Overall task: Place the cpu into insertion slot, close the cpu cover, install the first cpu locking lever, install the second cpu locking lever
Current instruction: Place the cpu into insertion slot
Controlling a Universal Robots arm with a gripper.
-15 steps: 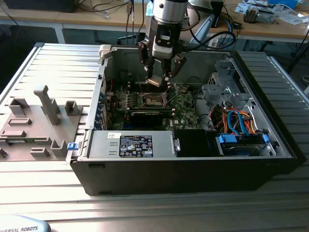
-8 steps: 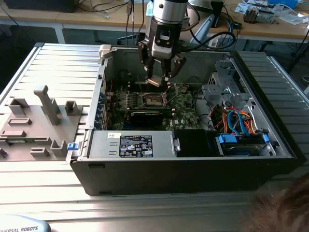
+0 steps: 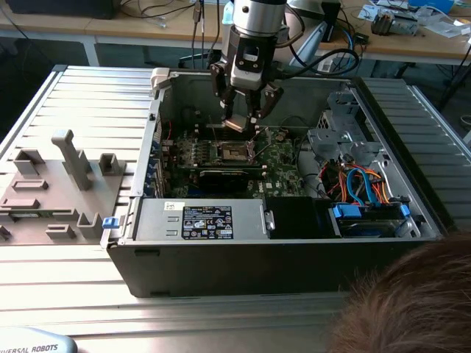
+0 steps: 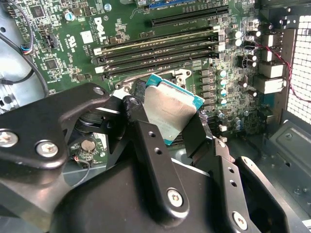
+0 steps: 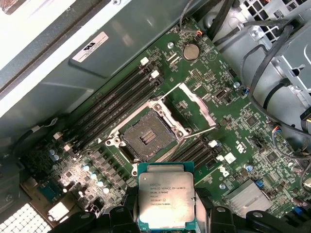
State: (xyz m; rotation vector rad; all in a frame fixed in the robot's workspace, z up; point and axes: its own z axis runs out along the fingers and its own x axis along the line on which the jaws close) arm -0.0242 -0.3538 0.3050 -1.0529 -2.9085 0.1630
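My gripper hangs inside the open computer case, shut on the cpu, a flat square chip with a dull silver top. In both wrist views the black fingers clamp two opposite edges of the cpu. The insertion slot is a dark square socket with a silver rim on the green board, bare, just below and ahead of the chip. The cpu cover is a thin silver frame standing tilted open at the socket's right side.
Black memory slots run beside the socket. A long black card lies in front of it, then the power supply. Drive cage and cables fill the exterior view's right. A grey fixture sits left of the case; a person's hair is at front right.
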